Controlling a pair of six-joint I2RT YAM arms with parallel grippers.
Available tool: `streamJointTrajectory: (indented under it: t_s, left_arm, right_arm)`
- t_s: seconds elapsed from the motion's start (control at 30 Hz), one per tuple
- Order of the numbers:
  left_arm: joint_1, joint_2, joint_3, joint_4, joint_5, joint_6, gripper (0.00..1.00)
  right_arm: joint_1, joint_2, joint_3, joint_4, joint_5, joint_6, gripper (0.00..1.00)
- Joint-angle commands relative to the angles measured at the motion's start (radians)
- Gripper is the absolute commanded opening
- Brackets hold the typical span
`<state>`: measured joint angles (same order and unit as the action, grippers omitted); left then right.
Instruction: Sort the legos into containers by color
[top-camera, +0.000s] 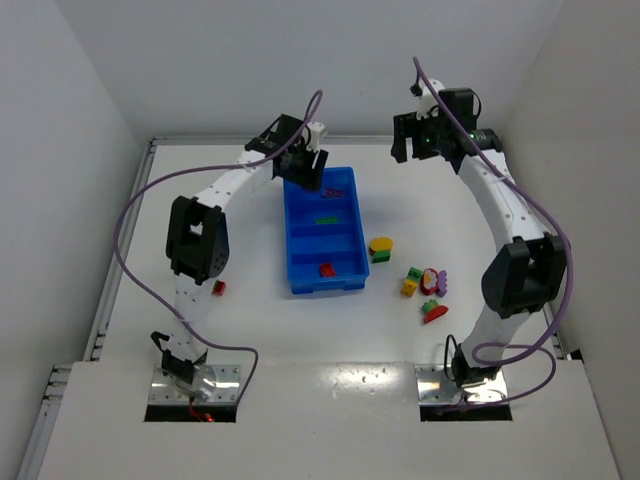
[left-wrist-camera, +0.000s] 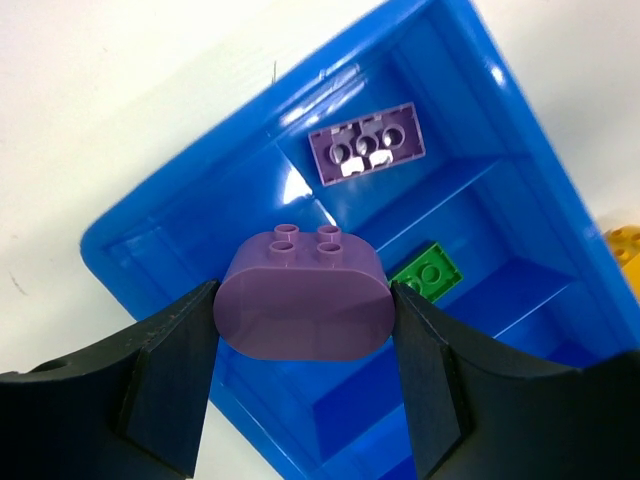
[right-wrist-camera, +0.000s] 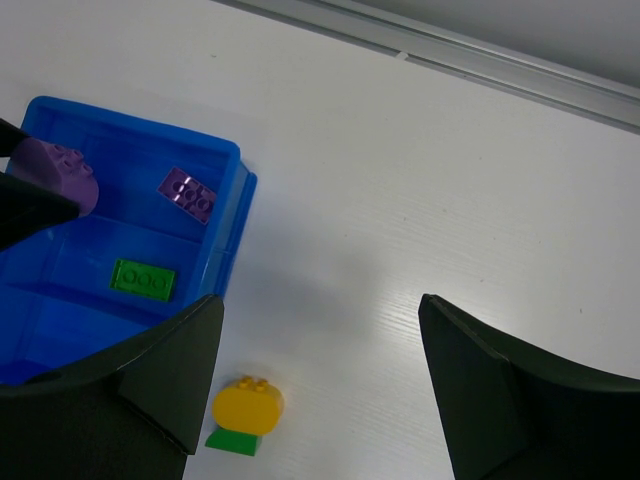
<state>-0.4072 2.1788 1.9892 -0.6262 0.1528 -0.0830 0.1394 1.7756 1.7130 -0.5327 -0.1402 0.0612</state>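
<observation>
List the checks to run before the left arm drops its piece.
1. Grip: left gripper shut on the purple piece, a finger on each side: ok.
2. Colour match: the far compartment already holds a purple brick: ok.
3. Alignment: the piece hangs near the tray corner; whether it is fully inside the rim: cannot tell.
4. Neighbour: green brick lies in the next compartment, behind a divider: ok.
5. Right gripper open, empty, beside the tray: ok.
</observation>
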Motion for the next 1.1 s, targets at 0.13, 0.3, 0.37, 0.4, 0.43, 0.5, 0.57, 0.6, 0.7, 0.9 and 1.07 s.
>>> streamJointTrajectory:
  t_s: [0.13,0.3,0.37,0.4,0.43,0.5,0.57,0.6,0.7,0.9,1.07]
  left_arm:
    - [-0.022,-0.037,-0.063,0.008,0.047,0.046,0.89]
    - [-0.022,-0.08,-0.053,0.026,0.028,0.057,1.0]
    - [-0.013,-0.109,-0.053,0.052,0.046,0.057,1.0]
    - [-0.002,-0.158,-0.073,0.069,0.062,0.046,1.0]
    - [-0.002,-0.187,-0.085,0.089,0.077,0.046,1.0]
    - [-0.002,-0.25,-0.128,0.157,0.088,0.034,1.0]
    - [-0.002,-0.309,-0.128,0.168,0.088,0.034,1.0]
    - [-0.002,-0.323,-0.128,0.168,0.076,0.034,1.0]
    - [0.03,-0.391,-0.154,0.221,0.076,-0.018,1.0]
    - [0.117,-0.525,-0.274,0.22,0.079,-0.067,1.0]
    - [0.197,-0.668,-0.42,0.18,0.142,0.051,1.0]
  right_arm:
    - [-0.004,-0.015,-0.021,0.034,-0.01,0.017,0.8]
    - [-0.004,-0.024,-0.044,0.034,-0.01,0.005,0.8]
    - [-0.004,-0.036,-0.079,0.034,-0.01,0.005,0.8]
    - [-0.004,-0.051,-0.095,0.034,-0.01,-0.006,0.8]
    - [-0.004,-0.06,-0.113,0.034,-0.01,-0.006,0.8]
    - [-0.004,-0.07,-0.164,0.043,-0.01,-0.018,0.8]
    - [-0.004,-0.096,-0.188,0.043,0.0,-0.018,0.8]
    - [-0.014,-0.096,-0.202,0.043,0.001,-0.027,0.8]
    - [-0.014,-0.105,-0.202,0.024,-0.053,-0.06,0.8]
    - [0.008,-0.14,-0.294,-0.119,-0.214,-0.349,0.74]
    - [0.008,-0.122,-0.328,-0.279,-0.315,-0.586,0.74]
